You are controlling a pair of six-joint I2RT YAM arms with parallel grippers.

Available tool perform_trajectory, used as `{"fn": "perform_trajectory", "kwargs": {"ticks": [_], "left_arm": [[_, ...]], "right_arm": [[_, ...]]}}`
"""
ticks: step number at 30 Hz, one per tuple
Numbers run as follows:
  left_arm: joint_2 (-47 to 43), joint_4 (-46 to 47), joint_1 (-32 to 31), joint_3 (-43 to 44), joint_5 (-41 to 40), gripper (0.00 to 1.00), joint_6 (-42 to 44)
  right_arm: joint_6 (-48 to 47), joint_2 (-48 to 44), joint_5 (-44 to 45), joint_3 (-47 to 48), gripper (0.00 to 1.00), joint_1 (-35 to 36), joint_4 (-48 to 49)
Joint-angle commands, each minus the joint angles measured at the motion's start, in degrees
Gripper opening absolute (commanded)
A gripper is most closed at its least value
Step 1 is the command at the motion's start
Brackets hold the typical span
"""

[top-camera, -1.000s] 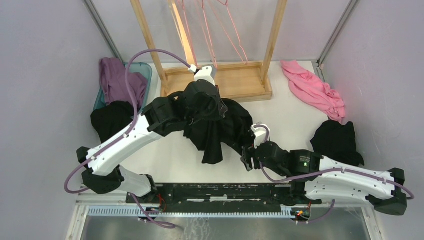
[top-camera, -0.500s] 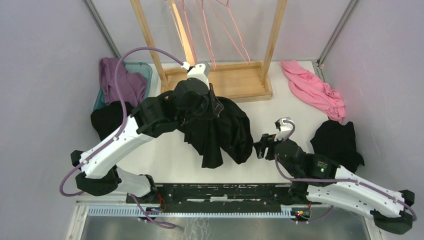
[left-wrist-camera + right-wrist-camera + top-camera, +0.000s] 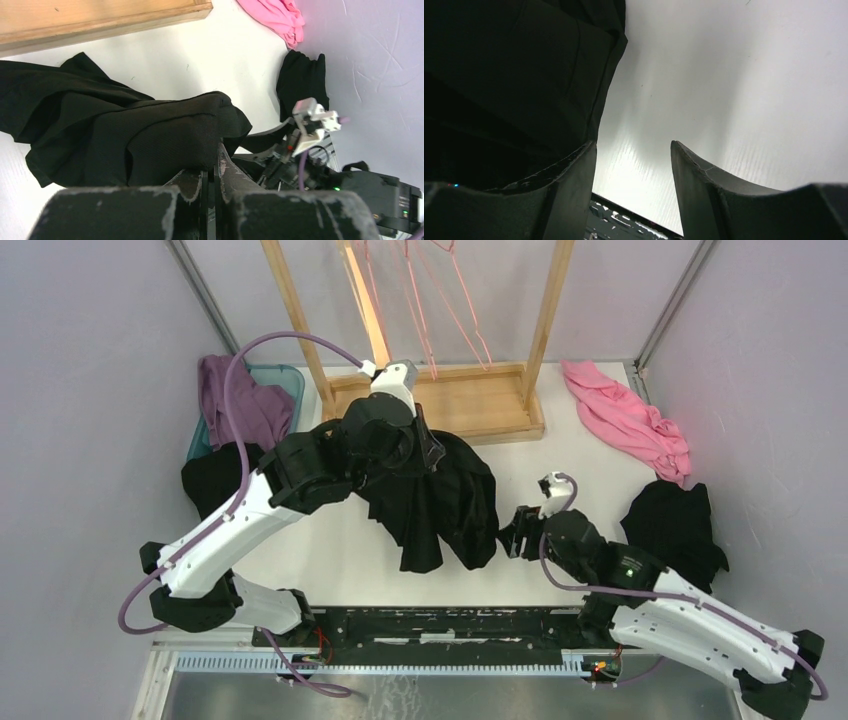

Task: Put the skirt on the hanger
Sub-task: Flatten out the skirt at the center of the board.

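Note:
The black skirt (image 3: 440, 505) hangs bunched from my left gripper (image 3: 424, 447), which is shut on its upper edge above the table's middle. In the left wrist view the fabric (image 3: 125, 130) drapes over the closed fingertips of that gripper (image 3: 218, 150). My right gripper (image 3: 510, 533) stands open just right of the skirt's lower edge, low over the table. In the right wrist view the dark cloth (image 3: 514, 75) lies against the left finger, and nothing is between the fingers of the gripper (image 3: 634, 150). The pale beige hanger (image 3: 372, 315) hangs edge-on in the wooden rack.
The wooden rack's base (image 3: 470, 405) sits behind the skirt, with pink wire hangers (image 3: 445, 300) above it. A pink garment (image 3: 630, 420) and a black garment (image 3: 675, 520) lie at right. A teal bin (image 3: 292, 380) with purple cloth and another black garment (image 3: 215, 480) are at left.
The right arm swung out to the right and its gripper came back up beside the skirt's right edge. The left arm carried the skirt slightly to the left.

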Motion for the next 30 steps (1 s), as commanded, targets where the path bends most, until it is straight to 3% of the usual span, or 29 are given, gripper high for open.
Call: {"fn": "perform_trajectory", "kwargs": {"ticks": [1,8,21,28,30], "left_arm": [[-0.98,2.47,0.83,2.65,-0.43,0.03,2.71],[-0.74,3.29,1.92,1.99,0.18,0.03,3.22],[-0.65,5.01,3.66,0.99,2.57,0.03,3.65],[-0.61,5.01,4.02,2.14,2.97,0.03,3.76],[-0.78,5.10,4.21,2.21,2.97,0.03,3.79]], "right_arm": [[0.42,-6.26,3.56,3.01,0.62,-0.13,-4.91],[-1.01,-0.66,-6.41,2.92,0.62,-0.18,0.75],[-0.13,4.59,-9.46,0.89,0.62,-0.17,7.04],[1.61,9.18,-10.94,-1.81,0.50,-0.09,13.02],[1.52,10.31,-11.44,-1.57,0.39,-0.03,13.80]]}}
